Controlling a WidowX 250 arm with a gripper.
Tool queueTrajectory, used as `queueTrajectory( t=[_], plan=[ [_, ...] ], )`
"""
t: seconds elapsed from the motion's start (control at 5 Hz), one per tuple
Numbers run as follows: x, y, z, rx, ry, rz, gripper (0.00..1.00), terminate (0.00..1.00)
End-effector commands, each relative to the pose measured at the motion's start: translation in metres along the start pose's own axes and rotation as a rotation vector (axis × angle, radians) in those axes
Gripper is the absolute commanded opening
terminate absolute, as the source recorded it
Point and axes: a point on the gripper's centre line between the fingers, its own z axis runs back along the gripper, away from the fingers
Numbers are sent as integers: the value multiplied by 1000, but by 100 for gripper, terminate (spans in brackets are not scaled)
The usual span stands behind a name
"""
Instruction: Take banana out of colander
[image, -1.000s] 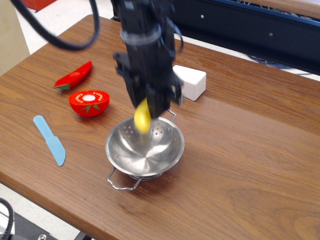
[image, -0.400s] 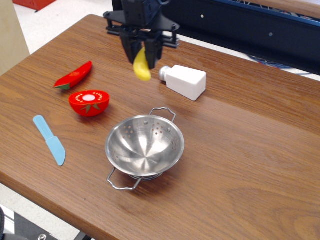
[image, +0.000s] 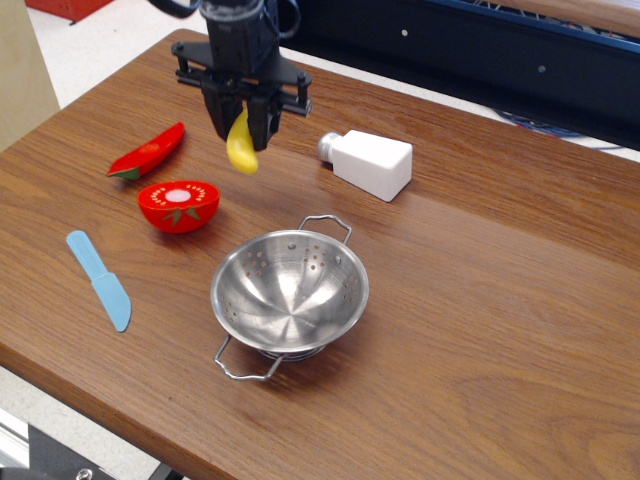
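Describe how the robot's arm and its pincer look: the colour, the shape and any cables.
The arm is black, and dark cables loop beside it at the top of the view. The pincer is black too: a flat crossbar with small bolts at its ends, and two short, narrow fingers pointing down. I see no markings or labels.

We see a brown wood-grain desk (image: 480, 300) filling most of the frame, its near edge running diagonally from the left side down to the bottom centre. Beyond that edge, in the lower left corner, a pale speckled floor (image: 30, 420) shows, and the same floor appears in the upper left. A beige panel (image: 20, 70) stands at the left edge, with a red object (image: 75, 8) in the top left corner. Across the top right runs a dark blue frame (image: 480, 50) with pale fasteners. The light is even, giving soft shadows on the desk.
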Motion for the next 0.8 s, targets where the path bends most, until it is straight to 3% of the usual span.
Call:
queueTrajectory(
  t=[0.0,0.2,0.4,0.6],
  plan=[
    [19,5,-17,82,-60,39,0,0],
    [23,2,-27,118,-79,24,0,0],
    [21,1,-27,124,-66,32,100,0],
    [20,2,-20,112,-37,46,100,0]
  ],
)
